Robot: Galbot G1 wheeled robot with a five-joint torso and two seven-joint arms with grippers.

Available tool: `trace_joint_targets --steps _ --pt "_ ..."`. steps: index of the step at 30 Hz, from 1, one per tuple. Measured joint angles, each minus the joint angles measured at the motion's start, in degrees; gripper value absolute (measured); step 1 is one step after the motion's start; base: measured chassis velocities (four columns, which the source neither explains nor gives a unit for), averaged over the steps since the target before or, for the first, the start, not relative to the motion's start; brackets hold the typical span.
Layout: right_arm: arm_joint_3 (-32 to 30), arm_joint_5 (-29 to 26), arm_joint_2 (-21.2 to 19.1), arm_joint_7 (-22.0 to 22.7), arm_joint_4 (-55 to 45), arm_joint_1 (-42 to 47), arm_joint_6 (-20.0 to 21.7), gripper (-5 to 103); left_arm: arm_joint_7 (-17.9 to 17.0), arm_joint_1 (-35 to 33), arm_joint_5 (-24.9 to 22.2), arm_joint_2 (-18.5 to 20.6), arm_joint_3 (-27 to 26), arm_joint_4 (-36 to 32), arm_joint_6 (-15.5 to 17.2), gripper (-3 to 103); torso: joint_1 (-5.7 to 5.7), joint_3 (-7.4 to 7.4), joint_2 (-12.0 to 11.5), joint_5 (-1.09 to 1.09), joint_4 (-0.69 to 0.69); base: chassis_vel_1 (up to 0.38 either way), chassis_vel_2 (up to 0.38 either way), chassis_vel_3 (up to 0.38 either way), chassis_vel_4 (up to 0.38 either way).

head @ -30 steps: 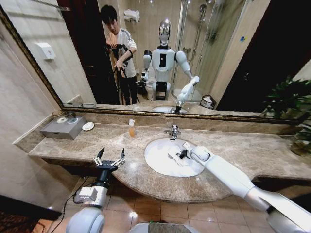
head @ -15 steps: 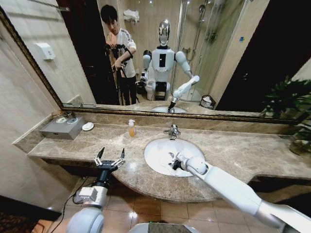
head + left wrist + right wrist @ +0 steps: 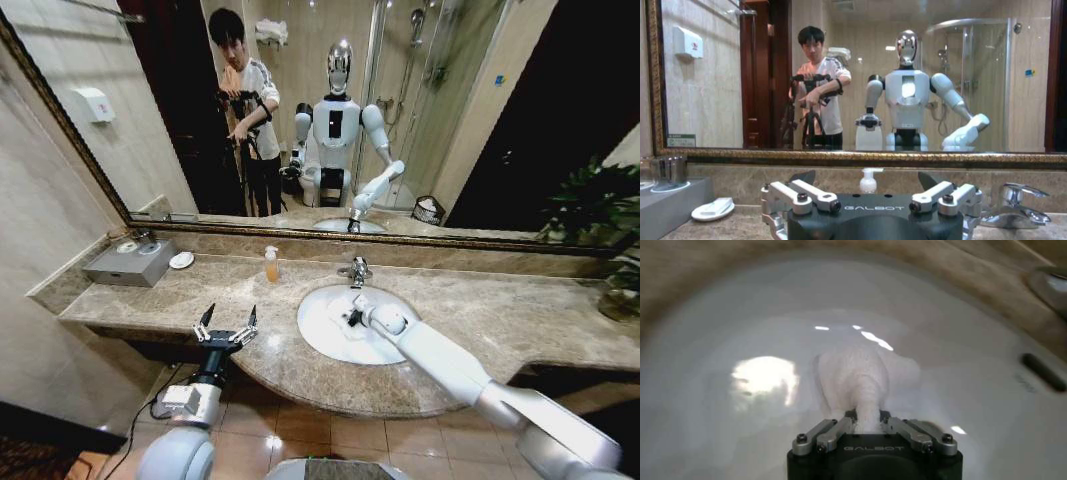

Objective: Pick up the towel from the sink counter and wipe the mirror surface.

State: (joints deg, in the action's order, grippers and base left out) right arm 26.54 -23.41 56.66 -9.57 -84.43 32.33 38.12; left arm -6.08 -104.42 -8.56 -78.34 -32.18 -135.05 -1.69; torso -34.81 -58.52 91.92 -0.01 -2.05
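A hotel-style bathroom: a long brown mottled marble sink counter (image 3: 500,310) runs along the wall, and this surface carries a white oval basin (image 3: 322,325) with a chrome tap (image 3: 356,270) behind it, a small soap bottle (image 3: 271,264), a grey tissue box (image 3: 130,262) and a white round dish (image 3: 181,260) off to the robot's left. Above it the mirror (image 3: 440,120), wide and edged with a thin dark bronze frame, reflects the robot's own torso and a glass shower door. The right gripper (image 3: 352,318) reaches down into the basin, with its white arm stretching across the front edge of the surface. In the right wrist view its jaws are pressed together on the towel (image 3: 867,382), a small white bunched cloth that hangs forward from the right gripper (image 3: 867,426) over the glossy white bottom of the bowl; whether the cloth's far end touches the porcelain I cannot tell. The left gripper (image 3: 226,326) hovers at the curved front edge of the surface, left of the basin, well apart from the towel, with its jaws spread wide and holding nothing; the left wrist view shows them apart, pointing toward the mirror.
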Motion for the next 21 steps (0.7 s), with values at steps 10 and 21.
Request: trace_joint_targets --steps 10,21 --pt "-0.01 0.26 4.55 2.25 8.50 -4.37 -3.46 13 0.00 0.00 0.00 0.00 0.00 0.00 0.00 100 0.00 0.00 0.00 0.00 -0.03 0.000 0.000 0.000 0.000" --pt "-1.14 2.87 6.28 2.28 9.41 -3.80 -4.68 13 0.01 0.00 0.00 0.00 0.00 0.00 0.00 100 -0.01 0.00 0.00 0.00 -0.01 0.000 0.000 0.000 0.000"
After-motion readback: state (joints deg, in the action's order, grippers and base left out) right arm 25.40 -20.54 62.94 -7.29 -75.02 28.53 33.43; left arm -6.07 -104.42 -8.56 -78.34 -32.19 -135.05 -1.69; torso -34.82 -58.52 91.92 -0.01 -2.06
